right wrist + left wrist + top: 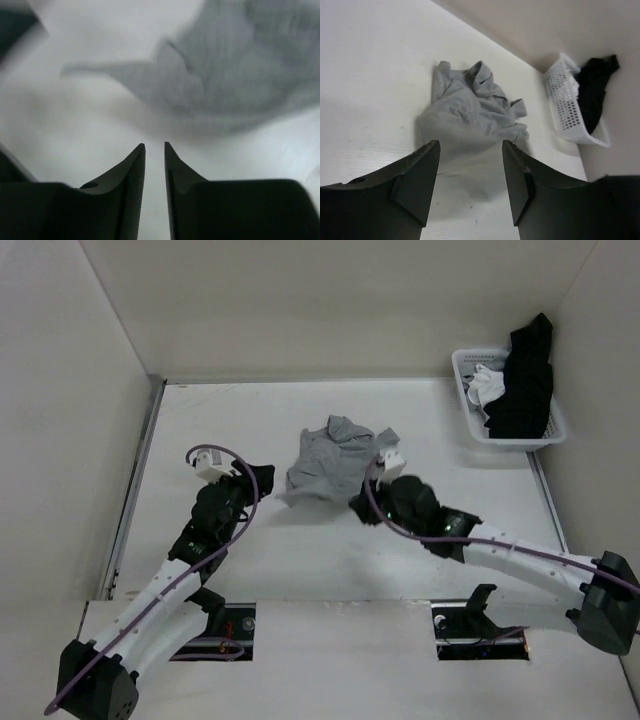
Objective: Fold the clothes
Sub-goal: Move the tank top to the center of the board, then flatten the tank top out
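The clothes [330,465] lay crumpled at mid-table, held by neither pincer. The left gripper [470,145] gaped wide and empty just short of them; the right gripper [154,146] stood only narrowly parted, gripping nothing. Beyond, a white basket [462,368] held a black garment [525,390].

We see the right gripper [154,146], its dark fingers parted by a narrow gap with nothing between them, over the white table [75,130]. The blurred grey top [235,85] lies just ahead, towards the upper right.
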